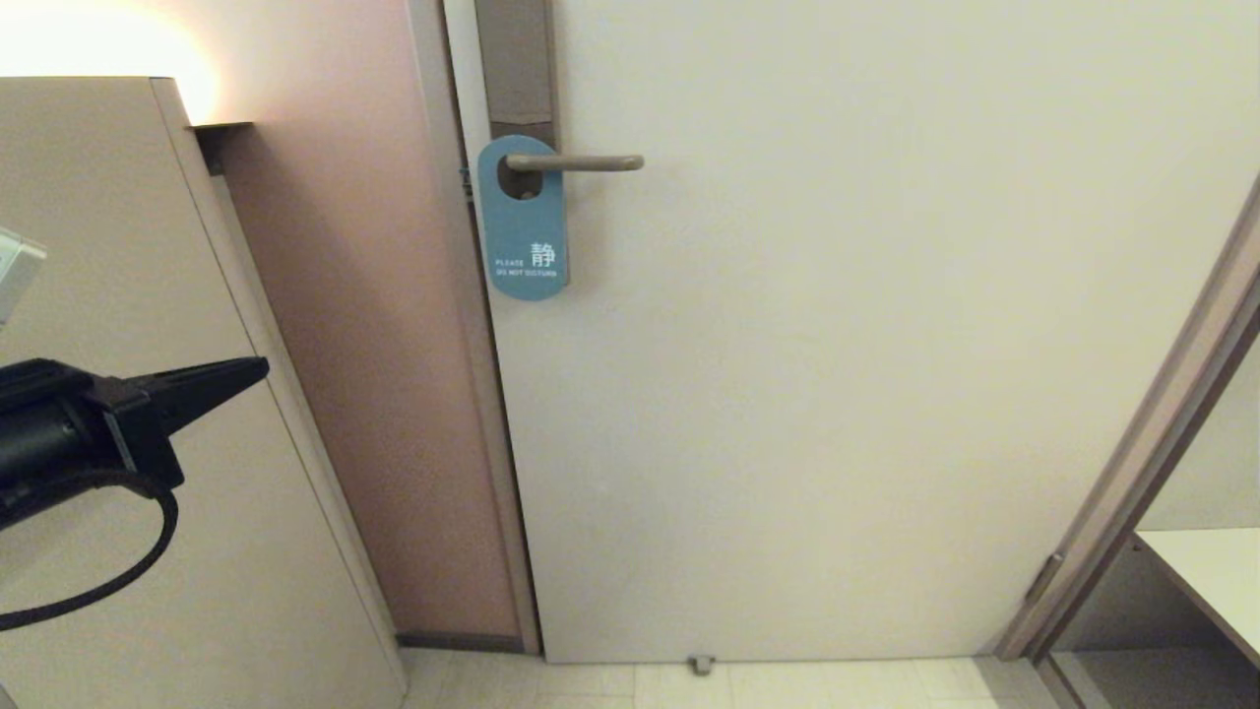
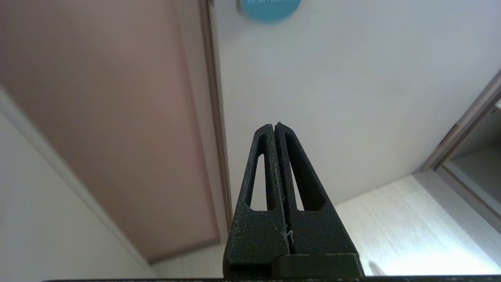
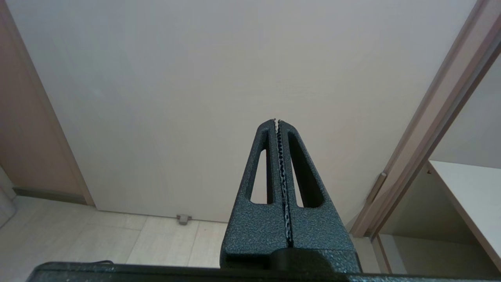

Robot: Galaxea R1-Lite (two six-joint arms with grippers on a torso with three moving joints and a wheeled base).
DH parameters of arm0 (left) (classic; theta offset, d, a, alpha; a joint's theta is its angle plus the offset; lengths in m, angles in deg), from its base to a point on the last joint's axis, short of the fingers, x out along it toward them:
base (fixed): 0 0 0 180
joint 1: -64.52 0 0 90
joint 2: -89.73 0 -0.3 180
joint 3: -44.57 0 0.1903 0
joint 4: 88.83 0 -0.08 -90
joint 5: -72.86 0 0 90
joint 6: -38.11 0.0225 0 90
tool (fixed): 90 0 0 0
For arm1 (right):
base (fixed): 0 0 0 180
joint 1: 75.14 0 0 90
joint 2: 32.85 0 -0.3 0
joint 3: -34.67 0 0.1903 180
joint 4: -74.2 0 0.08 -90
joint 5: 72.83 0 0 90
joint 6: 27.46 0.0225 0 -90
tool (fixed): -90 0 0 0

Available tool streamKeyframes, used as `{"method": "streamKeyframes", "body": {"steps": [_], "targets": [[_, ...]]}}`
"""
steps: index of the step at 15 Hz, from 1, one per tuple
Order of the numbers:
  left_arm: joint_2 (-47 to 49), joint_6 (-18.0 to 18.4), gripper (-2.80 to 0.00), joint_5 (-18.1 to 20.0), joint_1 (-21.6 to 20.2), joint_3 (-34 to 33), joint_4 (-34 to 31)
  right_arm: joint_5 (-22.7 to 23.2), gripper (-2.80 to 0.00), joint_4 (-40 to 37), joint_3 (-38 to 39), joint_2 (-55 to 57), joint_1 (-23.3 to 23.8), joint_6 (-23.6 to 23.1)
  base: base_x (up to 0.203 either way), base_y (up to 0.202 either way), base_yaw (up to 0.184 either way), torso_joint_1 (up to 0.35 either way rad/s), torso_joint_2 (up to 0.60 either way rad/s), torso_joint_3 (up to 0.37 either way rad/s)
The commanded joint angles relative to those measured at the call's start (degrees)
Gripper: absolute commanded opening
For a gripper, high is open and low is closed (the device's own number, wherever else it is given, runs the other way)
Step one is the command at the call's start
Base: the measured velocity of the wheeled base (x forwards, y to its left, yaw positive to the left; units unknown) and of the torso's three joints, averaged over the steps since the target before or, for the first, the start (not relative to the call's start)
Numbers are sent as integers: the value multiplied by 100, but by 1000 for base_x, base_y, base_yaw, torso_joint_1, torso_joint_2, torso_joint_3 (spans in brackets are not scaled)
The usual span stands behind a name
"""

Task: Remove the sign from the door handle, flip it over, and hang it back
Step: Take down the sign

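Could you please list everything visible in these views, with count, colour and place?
sign: one, blue with white lettering, hanging on the door handle near the door's left edge
door handle: one, taupe lever, pointing right from its backplate
backplate: one, brownish, above the lever
door: one, off-white, closed, centre
door stop: one, grey, on the floor at the door's foot
left hand: one, black, shut, low left of the sign
right hand: one, black, shut, facing the door's lower part
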State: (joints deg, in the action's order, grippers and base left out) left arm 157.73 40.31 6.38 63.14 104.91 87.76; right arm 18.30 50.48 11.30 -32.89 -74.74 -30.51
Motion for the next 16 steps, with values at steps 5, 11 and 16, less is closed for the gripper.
{"method": "streamKeyframes", "body": {"steps": [5,11,16], "targets": [[1039,4,-280,50,-345,785,9,2,-280,0,0,5,4,-3,0,0,0,0,0,0],[1973,26,-280,261,-363,1314,35,2,-280,0,0,5,-4,-3,0,0,0,0,0,0],[2595,111,-280,466,-348,1663,280,3,-280,0,0,5,-5,-3,0,0,0,0,0,0]]}}
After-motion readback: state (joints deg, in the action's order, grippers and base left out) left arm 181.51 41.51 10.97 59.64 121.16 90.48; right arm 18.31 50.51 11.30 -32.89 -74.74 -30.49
